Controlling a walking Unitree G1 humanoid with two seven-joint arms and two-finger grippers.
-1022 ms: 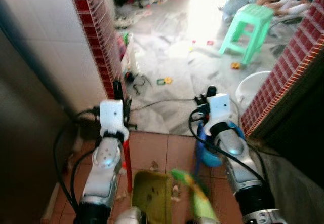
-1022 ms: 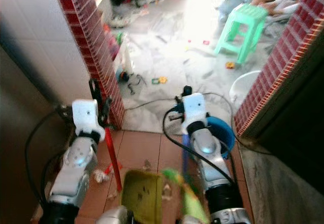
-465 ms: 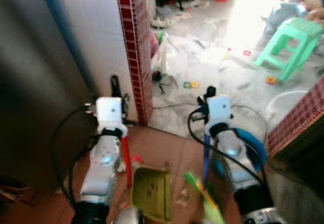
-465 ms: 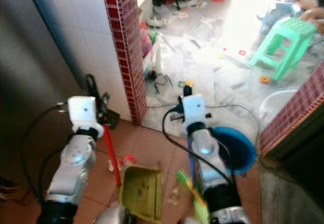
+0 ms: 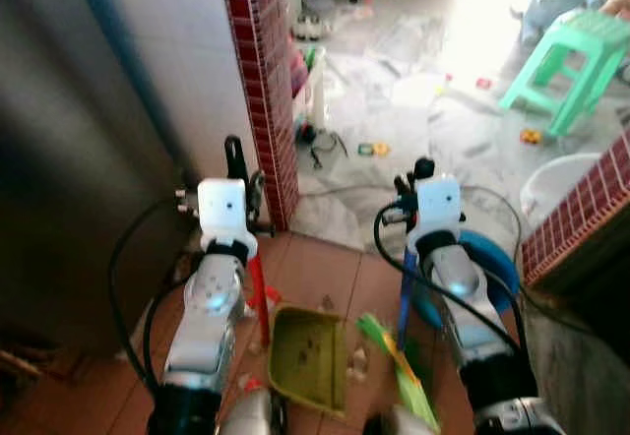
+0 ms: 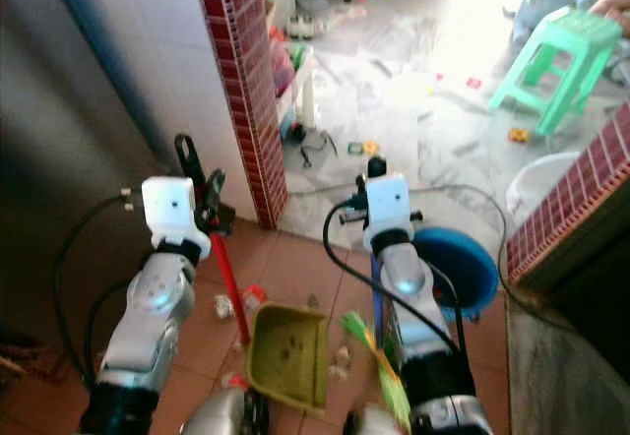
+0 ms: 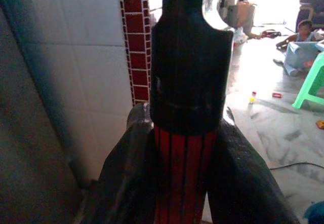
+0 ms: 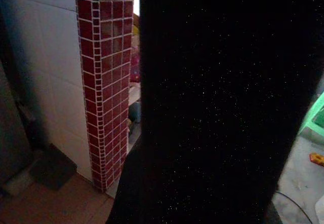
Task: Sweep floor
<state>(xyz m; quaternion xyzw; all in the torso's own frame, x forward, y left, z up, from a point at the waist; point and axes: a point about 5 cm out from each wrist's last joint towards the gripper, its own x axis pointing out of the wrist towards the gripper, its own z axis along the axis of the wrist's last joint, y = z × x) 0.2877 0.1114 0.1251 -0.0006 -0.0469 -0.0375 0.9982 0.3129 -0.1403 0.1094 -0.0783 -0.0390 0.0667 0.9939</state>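
Note:
My left gripper (image 6: 200, 181) is shut on the red, black-capped handle (image 6: 228, 276) of an olive-green dustpan (image 6: 288, 354) that rests on the terracotta tiles. In the left wrist view the red handle (image 7: 185, 176) sits clamped between the two black fingers (image 7: 126, 183). My right gripper (image 5: 420, 173) is shut on the blue handle (image 5: 405, 292) of a broom, whose green bristles (image 5: 396, 364) lie just right of the dustpan. The right wrist view is mostly blocked by the dark handle (image 8: 223, 102). Small litter scraps (image 6: 224, 305) lie on the tiles around the pan.
A red brick pillar (image 5: 261, 81) and a grey wall stand close on my left. A blue basin (image 6: 463, 263) sits by my right arm, beside a brick wall (image 5: 581, 218). Beyond lie a cable, toys, a green stool (image 5: 566, 51), a white bucket (image 5: 561, 184) and a seated person (image 7: 304, 31).
The camera has swung left, bringing the pillar and grey wall further into view. Both grippers keep their hold on the dustpan and the broom.

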